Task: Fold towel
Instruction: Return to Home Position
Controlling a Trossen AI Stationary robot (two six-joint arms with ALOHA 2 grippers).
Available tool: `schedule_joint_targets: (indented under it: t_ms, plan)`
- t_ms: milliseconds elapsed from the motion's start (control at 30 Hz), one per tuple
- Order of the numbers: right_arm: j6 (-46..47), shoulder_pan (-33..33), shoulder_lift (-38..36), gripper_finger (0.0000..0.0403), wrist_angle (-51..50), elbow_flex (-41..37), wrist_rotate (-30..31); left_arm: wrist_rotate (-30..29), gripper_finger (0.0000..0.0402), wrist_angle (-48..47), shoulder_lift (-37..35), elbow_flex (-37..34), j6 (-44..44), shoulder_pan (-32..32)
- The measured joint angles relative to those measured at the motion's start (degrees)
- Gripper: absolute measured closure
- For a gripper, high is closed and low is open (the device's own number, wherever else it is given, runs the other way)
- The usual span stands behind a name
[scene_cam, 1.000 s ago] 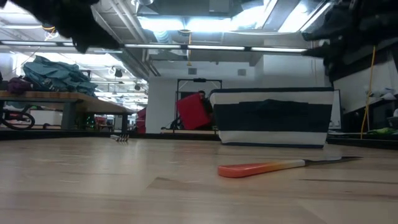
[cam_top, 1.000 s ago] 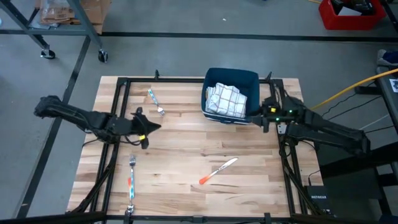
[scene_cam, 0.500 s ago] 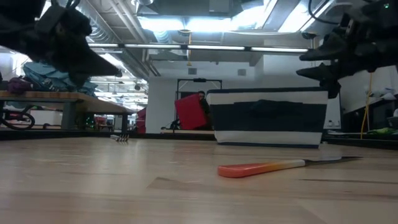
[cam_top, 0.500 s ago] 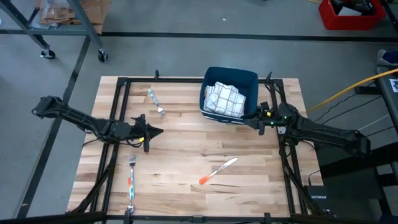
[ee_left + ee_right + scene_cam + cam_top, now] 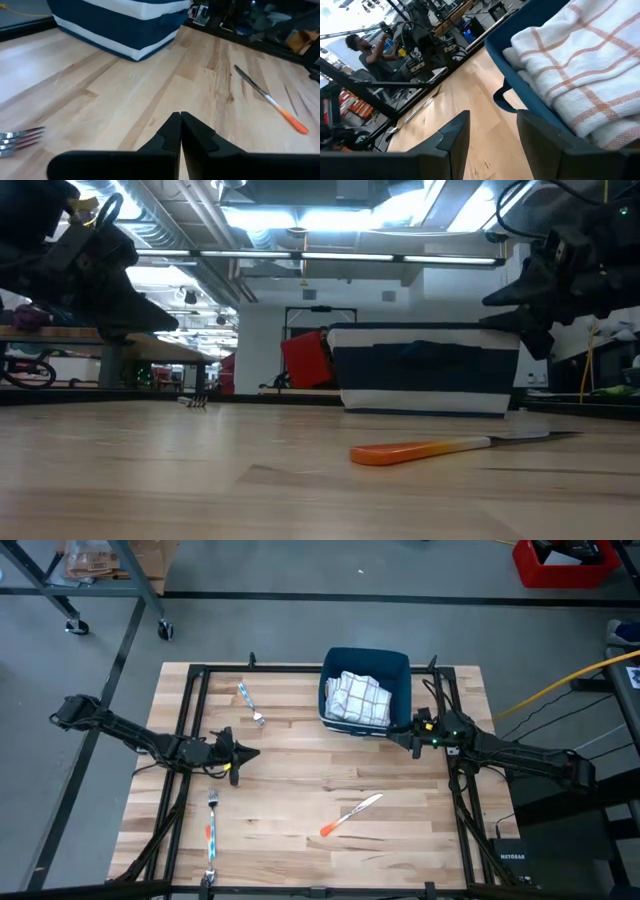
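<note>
- High view: the folded towels (image 5: 360, 698) lie stacked inside the blue bin (image 5: 366, 654), which stands at the far side of the surface (image 5: 300, 770). The right gripper (image 5: 405, 736) is against the bin's near right corner. The left gripper (image 5: 243, 753) is well apart from it, over the left half. A knife (image 5: 350, 813) lies loose nearer the front.
- Low view: only the bin's striped wall shows, and the towels are hidden behind it. Both grippers hang above the surface, the right one touching the bin.
- Left wrist view: the left gripper's fingers are pressed together and empty, pointing across bare wood toward the bin.
- Right wrist view: the right gripper's fingers stand apart with nothing between them. The towels' folded edges lie below the bin's rim. The cloth looks soft, light and limp, with a grippy weave. Lifted by one layer, it would likely sag and unfold. The safer hold is probably a pinch through the whole stack at a folded edge.
</note>
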Motion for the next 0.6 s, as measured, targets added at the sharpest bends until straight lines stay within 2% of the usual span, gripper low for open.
schedule_joint_targets:
  t_ms: [300, 600]
  plan:
    - [-1.4, -0.1, 0.3, 0.0235, -2.6, -0.1, 7.3, 0.0, 0.0398, -0.1, 0.0, 0.0, 10.3, 2.6]
    - [-1.4, -0.1, 0.2, 0.0235, -2.9, -0.2, 7.1, 0.0, 0.0398, -2.0, 0.0, 0.0, 7.4, 4.0]
